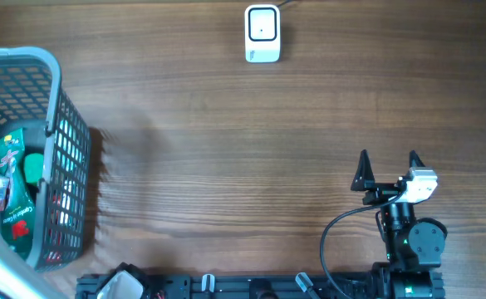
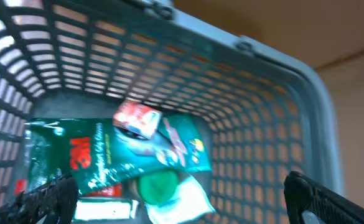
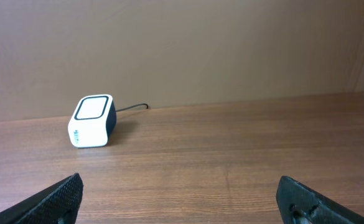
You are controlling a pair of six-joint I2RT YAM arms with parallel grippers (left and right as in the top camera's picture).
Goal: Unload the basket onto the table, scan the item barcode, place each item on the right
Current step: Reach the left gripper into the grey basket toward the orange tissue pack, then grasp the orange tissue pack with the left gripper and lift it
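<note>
1 basket, 1 red box, 1 scanner, left end effector, right end effector, both spread

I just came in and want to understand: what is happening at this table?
Nothing is held at the moment. The left gripper hangs open over the grey basket, above a green packet, a small red and white box and other goods inside. The right gripper is open too, above the wooden table, facing the white barcode scanner at the far side. No item is at the scanner.
</note>
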